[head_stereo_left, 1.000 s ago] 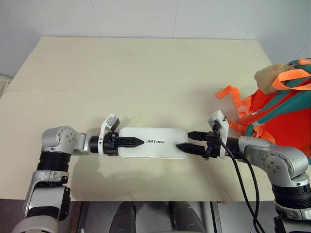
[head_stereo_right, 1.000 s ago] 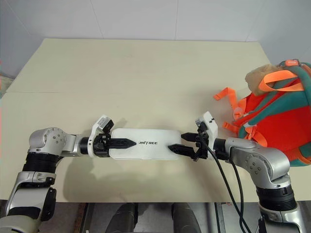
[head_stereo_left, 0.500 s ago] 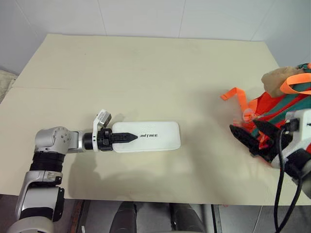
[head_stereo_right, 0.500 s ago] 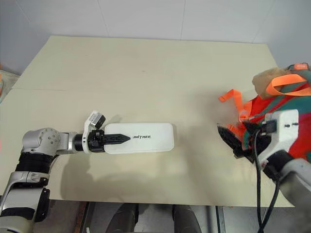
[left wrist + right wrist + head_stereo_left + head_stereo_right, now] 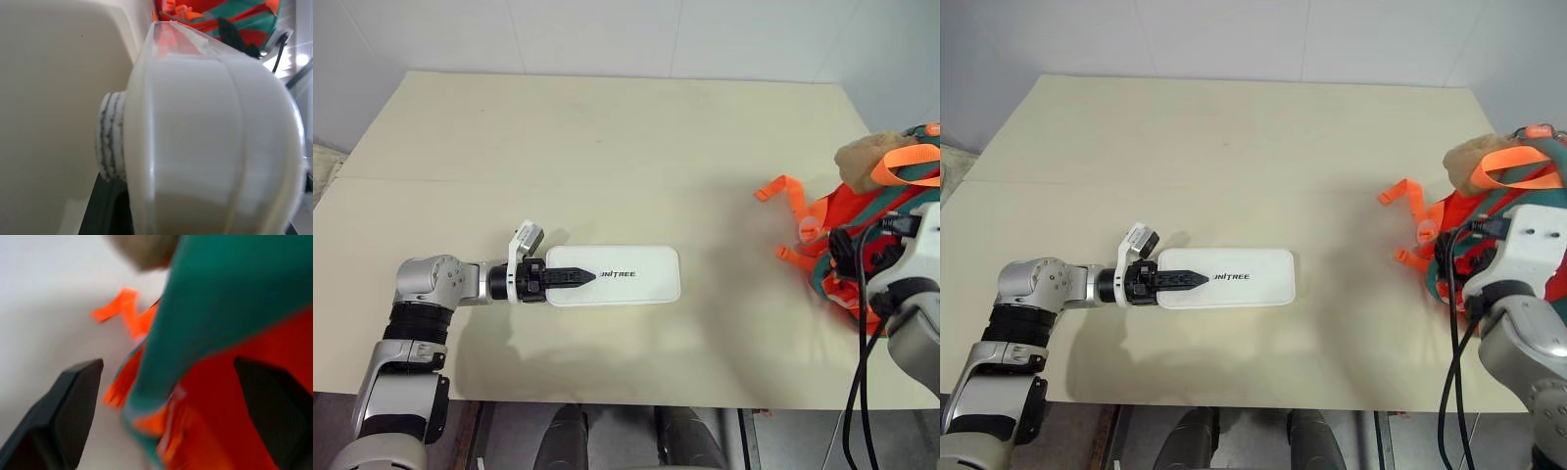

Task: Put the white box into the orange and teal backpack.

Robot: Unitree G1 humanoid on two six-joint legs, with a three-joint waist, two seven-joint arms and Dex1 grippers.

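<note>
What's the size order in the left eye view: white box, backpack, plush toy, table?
1. table
2. orange and teal backpack, cut off by the frame, so unsure against the box
3. white box
4. tan plush toy

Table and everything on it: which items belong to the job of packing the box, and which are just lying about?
Part of the job:
- white box, lying flat, its end gripped by the left gripper
- orange and teal backpack at the table's right edge
- right gripper, open, at the backpack

Just there:
- tan plush toy attached to the backpack
- table
</note>
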